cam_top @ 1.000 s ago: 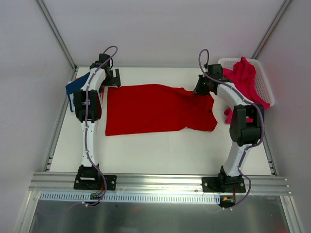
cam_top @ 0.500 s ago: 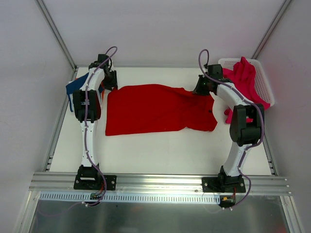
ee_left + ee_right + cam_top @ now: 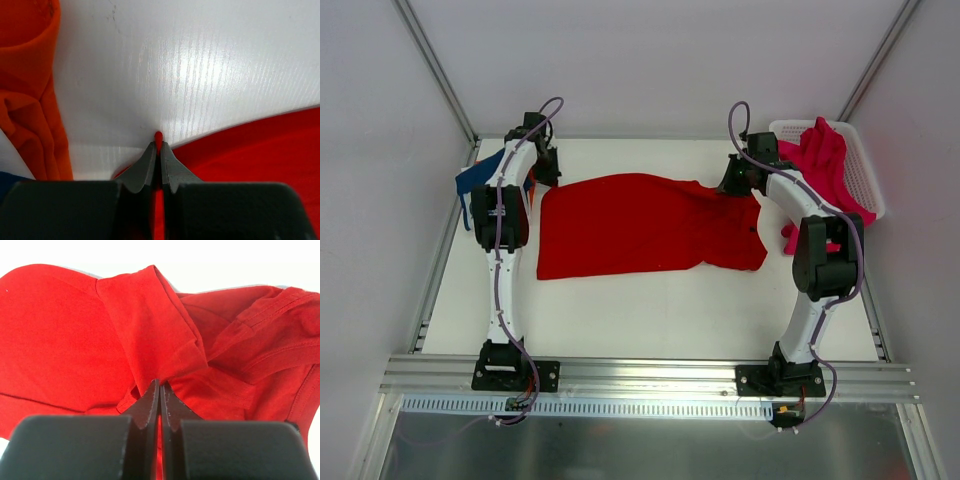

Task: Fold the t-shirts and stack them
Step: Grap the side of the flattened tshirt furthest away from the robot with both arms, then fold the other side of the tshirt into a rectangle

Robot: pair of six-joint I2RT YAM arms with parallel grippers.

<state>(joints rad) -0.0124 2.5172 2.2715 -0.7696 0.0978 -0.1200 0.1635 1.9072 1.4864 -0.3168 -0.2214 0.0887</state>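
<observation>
A bright red t-shirt (image 3: 640, 225) lies spread across the middle of the white table (image 3: 640, 310). My left gripper (image 3: 546, 172) sits at its far left corner, shut on that corner; a tip of red cloth (image 3: 159, 136) pokes out between the fingers. At the shirt's far right end my right gripper (image 3: 728, 184) is shut on a fold of the red t-shirt (image 3: 150, 335) near the sleeve and collar. A magenta-pink t-shirt (image 3: 823, 160) hangs out of the white basket (image 3: 865, 180). Orange cloth (image 3: 30, 90) and navy cloth (image 3: 480, 180) lie bunched under the left arm.
The white mesh basket stands at the back right corner, pink cloth spilling over its near side onto the table. Metal frame rails (image 3: 650, 375) run along the near edge and up the back corners. Bare table (image 3: 190, 65) lies beyond the left gripper.
My left gripper, open a second ago beside the shirt's far left corner, has closed on that corner. The right gripper and the shirt have not moved.
</observation>
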